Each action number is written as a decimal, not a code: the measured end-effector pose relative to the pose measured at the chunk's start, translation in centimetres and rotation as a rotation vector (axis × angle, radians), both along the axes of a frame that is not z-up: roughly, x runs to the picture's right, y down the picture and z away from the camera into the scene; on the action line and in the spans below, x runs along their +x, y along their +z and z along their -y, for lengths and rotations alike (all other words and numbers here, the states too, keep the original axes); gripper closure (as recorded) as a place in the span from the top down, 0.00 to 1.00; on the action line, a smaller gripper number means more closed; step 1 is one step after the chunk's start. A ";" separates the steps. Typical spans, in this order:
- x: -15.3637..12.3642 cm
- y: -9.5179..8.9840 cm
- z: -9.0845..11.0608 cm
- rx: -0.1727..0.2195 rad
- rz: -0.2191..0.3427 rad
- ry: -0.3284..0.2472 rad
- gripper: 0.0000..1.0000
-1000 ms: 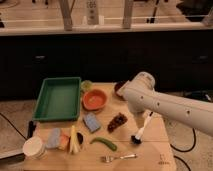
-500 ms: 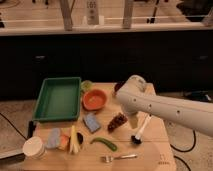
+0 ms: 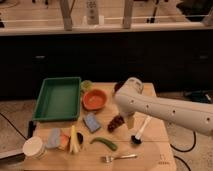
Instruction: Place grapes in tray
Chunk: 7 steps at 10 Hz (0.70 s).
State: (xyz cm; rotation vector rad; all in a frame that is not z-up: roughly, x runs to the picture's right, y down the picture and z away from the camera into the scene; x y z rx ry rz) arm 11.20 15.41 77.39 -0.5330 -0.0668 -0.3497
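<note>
The grapes (image 3: 116, 122), a small dark reddish bunch, lie on the wooden table right of the blue sponge (image 3: 91, 122). The green tray (image 3: 57, 99) sits at the back left of the table, with nothing in it. My white arm reaches in from the right, and its bulky end hangs over the table's middle. My gripper (image 3: 132, 126) points down just right of the grapes, close beside them. It is open with nothing held. The arm hides the bunch's right edge.
An orange bowl (image 3: 95, 99) stands between the tray and the grapes. A green pepper (image 3: 104, 143), a fork (image 3: 119, 158), a banana (image 3: 74, 140) and a white cup (image 3: 34, 147) lie along the front. A dark counter runs behind the table.
The arm has swung left and slightly lower, bringing the gripper closer to the grapes. The objects on the table have not moved.
</note>
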 end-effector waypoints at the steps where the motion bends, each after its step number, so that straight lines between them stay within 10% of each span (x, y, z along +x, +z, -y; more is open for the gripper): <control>1: -0.2 0.4 -0.1 0.000 0.008 0.013 0.80; 7: -1.7 3.2 -1.5 -0.003 0.063 0.085 0.80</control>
